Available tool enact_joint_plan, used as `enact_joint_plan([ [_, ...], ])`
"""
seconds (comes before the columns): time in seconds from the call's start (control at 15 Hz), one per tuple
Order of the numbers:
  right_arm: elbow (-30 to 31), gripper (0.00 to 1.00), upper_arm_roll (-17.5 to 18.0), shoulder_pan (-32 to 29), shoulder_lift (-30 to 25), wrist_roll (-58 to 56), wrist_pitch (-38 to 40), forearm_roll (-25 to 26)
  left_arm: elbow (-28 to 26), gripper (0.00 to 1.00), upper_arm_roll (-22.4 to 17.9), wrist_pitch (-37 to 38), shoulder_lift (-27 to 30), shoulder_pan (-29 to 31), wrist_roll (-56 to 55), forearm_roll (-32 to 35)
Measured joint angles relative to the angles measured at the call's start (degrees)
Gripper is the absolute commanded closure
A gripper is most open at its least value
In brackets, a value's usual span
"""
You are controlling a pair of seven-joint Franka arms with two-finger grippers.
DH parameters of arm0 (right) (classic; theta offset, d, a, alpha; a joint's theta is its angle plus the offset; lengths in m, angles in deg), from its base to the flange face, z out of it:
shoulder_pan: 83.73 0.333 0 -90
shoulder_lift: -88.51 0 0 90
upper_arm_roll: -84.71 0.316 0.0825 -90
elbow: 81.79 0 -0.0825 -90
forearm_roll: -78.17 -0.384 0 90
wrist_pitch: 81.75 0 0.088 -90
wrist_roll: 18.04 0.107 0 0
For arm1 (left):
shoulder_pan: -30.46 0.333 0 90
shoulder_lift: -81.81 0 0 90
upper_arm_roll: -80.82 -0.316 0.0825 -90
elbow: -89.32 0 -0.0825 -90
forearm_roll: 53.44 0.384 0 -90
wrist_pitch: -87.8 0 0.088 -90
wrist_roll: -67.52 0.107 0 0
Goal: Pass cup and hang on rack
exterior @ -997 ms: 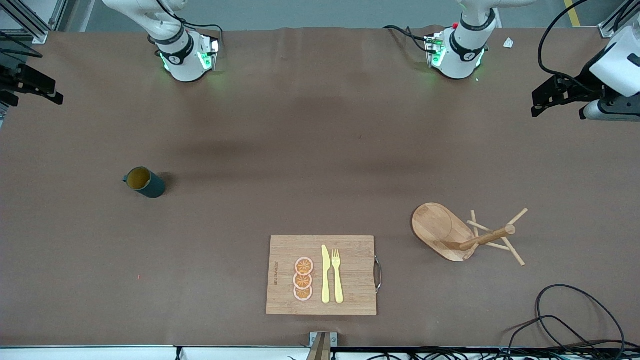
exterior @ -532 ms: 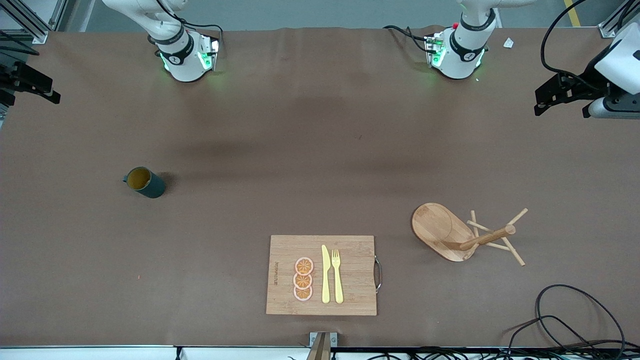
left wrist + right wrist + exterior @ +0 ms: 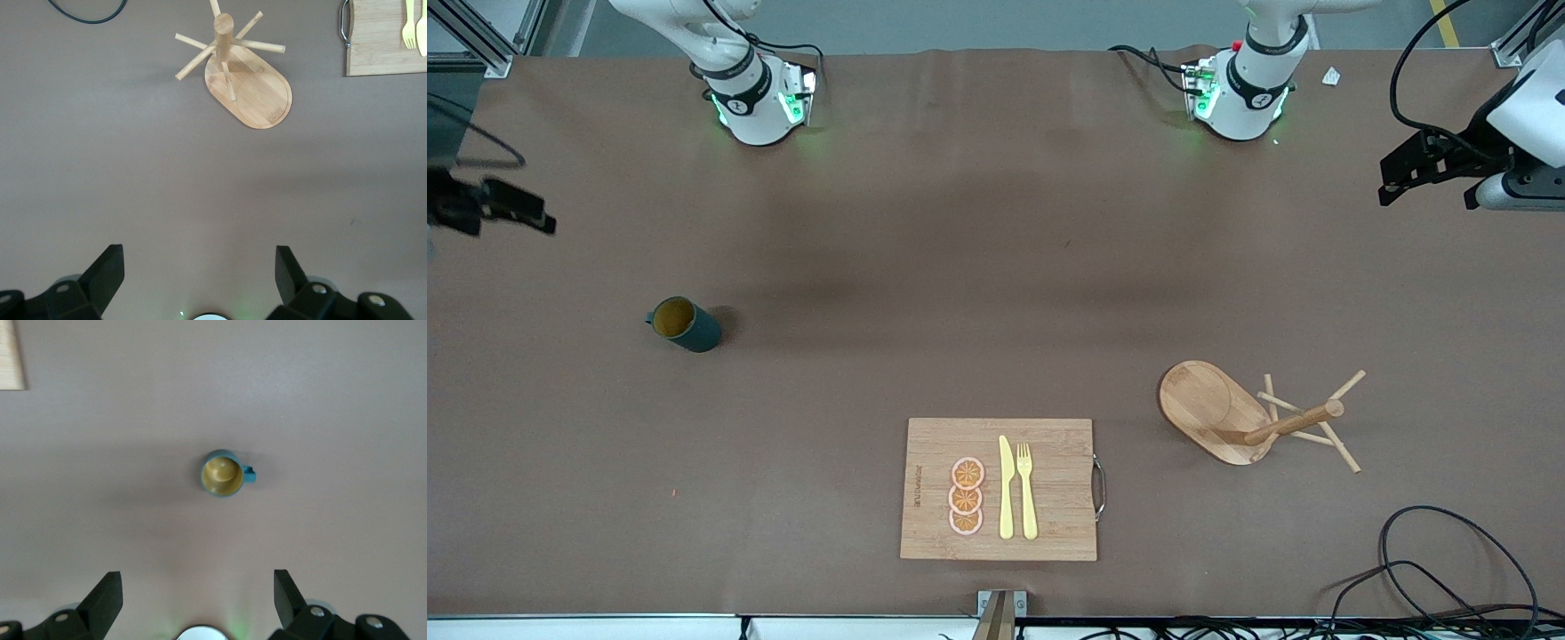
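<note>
The dark teal cup with a yellow-ochre inside stands upright on the brown table toward the right arm's end. It also shows in the right wrist view, handle to one side. My right gripper hangs open and empty over the table's edge at that end, apart from the cup; its own view shows the jaws wide apart. The wooden rack stands toward the left arm's end and shows in the left wrist view. My left gripper is open and empty over that end.
A bamboo cutting board lies near the table's front edge with three orange slices, a yellow knife and a yellow fork. A black cable loops at the corner near the rack. The arm bases stand along the back.
My right gripper has moved over the table's end toward the front camera and nearer the cup's level. The left gripper has barely shifted. The cup and rack have not moved.
</note>
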Motion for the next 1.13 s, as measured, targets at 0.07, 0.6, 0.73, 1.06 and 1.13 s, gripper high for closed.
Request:
enact_joint_plan([
  [0.07,0.7,0.00,0.0,-0.8,2.5,-3.3,-2.5,0.0,0.0,0.00,0.0,0.0,0.0,0.0,0.0,0.0],
  [0.6,20.9,0.01,-0.1,-4.7,7.5,-22.5,-29.6,-0.1,0.0,0.00,0.0,0.0,0.0,0.0,0.0,0.0],
  [0.73,25.9,0.01,0.3,-4.6,8.3,-23.7,-35.9,-0.1,0.1,0.00,0.0,0.0,0.0,0.0,0.0,0.0],
  [1.06,35.9,0.43,1.1,-3.7,11.4,-24.7,-49.4,0.0,0.1,0.00,0.0,0.0,0.0,0.0,0.0,0.0],
  [1.13,36.9,0.68,1.1,-3.7,12.0,-26.4,-50.9,0.0,0.1,0.00,0.0,0.0,0.0,0.0,0.0,0.0],
])
